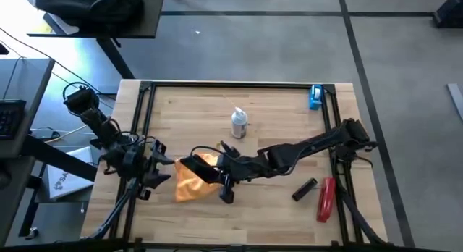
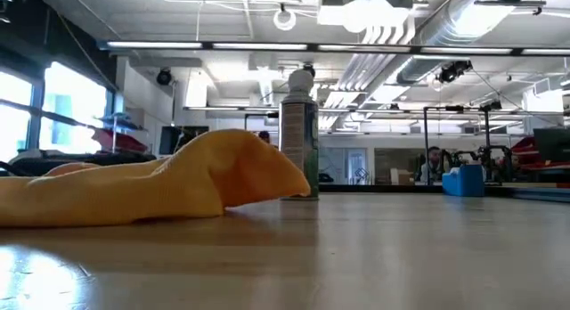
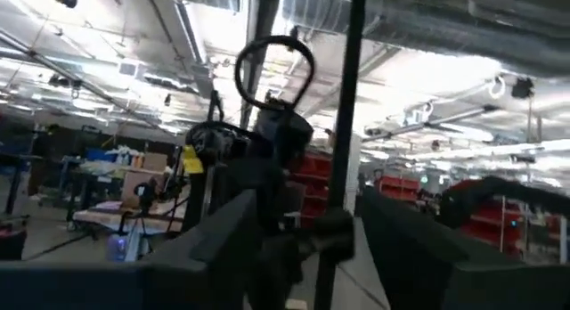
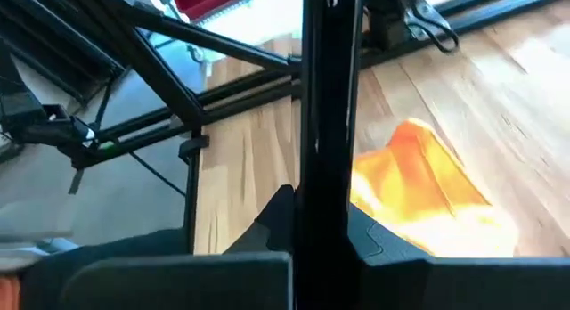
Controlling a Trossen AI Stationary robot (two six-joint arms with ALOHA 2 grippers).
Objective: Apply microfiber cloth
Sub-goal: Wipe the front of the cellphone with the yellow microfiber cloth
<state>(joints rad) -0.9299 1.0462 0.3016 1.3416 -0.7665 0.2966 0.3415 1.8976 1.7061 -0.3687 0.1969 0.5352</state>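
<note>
The cloth (image 1: pixel 192 185) lies crumpled on the bench (image 1: pixel 275 216) near its front left, with one fold humped up in the low view. The right claw (image 1: pixel 194 165) reaches across the bench and clamps a flat black phone (image 1: pixel 197 168) held edge-on just above the cloth; in the right wrist view the phone rises as a dark vertical bar between the fingers. The left claw (image 1: pixel 160 165) waits at the bench's left edge, fingers apart. Behind the cloth stands a spray bottle (image 1: pixel 239 124) (upright); a red tool (image 1: pixel 325 199) lies well to the right.
</note>
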